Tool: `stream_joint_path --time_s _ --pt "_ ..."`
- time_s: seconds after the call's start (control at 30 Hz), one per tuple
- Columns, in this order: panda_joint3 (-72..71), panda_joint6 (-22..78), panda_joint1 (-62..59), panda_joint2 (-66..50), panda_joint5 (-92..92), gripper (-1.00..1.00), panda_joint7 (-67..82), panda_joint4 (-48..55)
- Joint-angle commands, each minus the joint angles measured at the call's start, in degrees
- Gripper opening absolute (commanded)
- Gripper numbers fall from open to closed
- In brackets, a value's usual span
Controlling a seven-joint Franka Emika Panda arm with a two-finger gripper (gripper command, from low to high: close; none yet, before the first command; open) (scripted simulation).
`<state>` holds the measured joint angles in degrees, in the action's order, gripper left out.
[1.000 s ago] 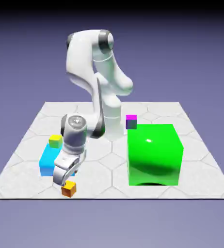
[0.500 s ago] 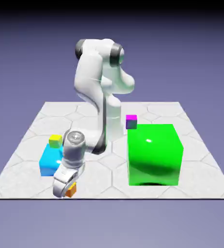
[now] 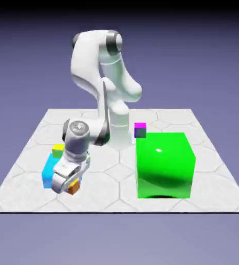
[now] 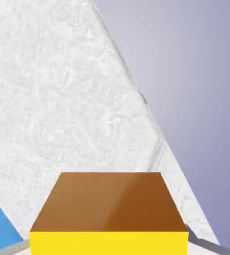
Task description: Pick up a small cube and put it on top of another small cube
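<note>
Off the pale table [image 3: 108,199], the orange cube [image 3: 74,187] has risen, pinched in the gripper [image 4: 109,244] beside the blue block [image 3: 50,171]; stacking can follow.

The exterior view looks down from across the table [image 3: 119,199], facing the whole arm [image 3: 90,67]; the hand view looks closely along the gripper; both share the orange cube [image 4: 109,204] and blue block [image 4: 0,231].
</note>
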<state>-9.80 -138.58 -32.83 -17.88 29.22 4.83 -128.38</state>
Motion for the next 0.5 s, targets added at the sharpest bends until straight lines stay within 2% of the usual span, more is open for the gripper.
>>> stream_joint_path --time_s 0.0,0.47 --pt "2.09 0.90 0.78 1.81 -0.87 -1.00 -1.92 -1.01" --pt "31.16 14.12 11.63 27.20 -14.40 -1.00 -27.81 -15.22"
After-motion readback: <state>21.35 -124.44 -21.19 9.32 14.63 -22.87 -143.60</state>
